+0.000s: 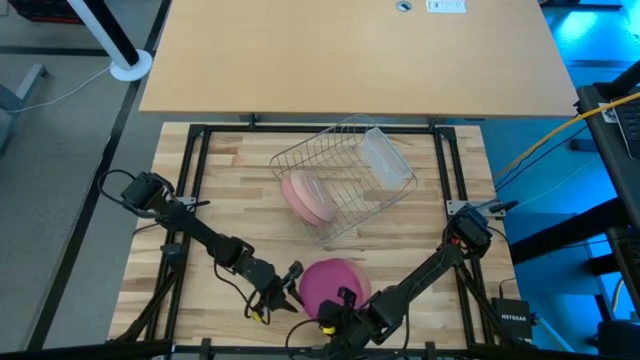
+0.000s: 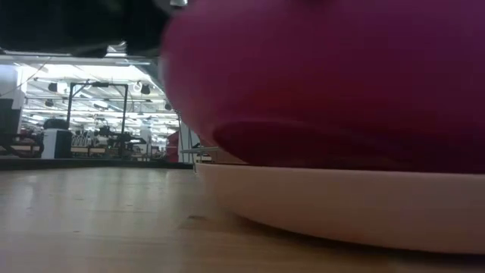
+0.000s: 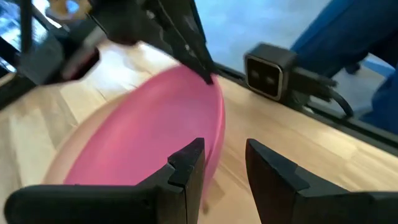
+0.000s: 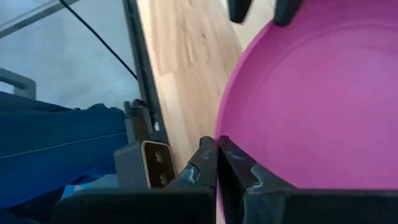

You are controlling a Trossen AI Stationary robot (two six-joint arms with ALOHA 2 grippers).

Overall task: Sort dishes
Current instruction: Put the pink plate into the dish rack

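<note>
A magenta plate is near the table's front edge, tilted over a pale peach plate that lies flat on the wood. My right gripper is shut on the magenta plate's near rim. My left gripper is open at the plate's left rim, with one finger in front of the plate's face and the other outside the rim. A pale pink plate leans on edge in the wire rack. My right gripper pinches the magenta plate's near rim between its two fingers, one on the inner face and one on the outer. It comes from the table's right side, slanting down. The plate is held tilted, with its underside toward the near edge. My left gripper: I cannot tell whether it touches the rim.
The wire rack sits tilted at the table's middle far side with a clear plastic container in it. A black frame runs along the table's edges. A small camera box stands at the front edge. Bare wood lies left and right of the rack.
</note>
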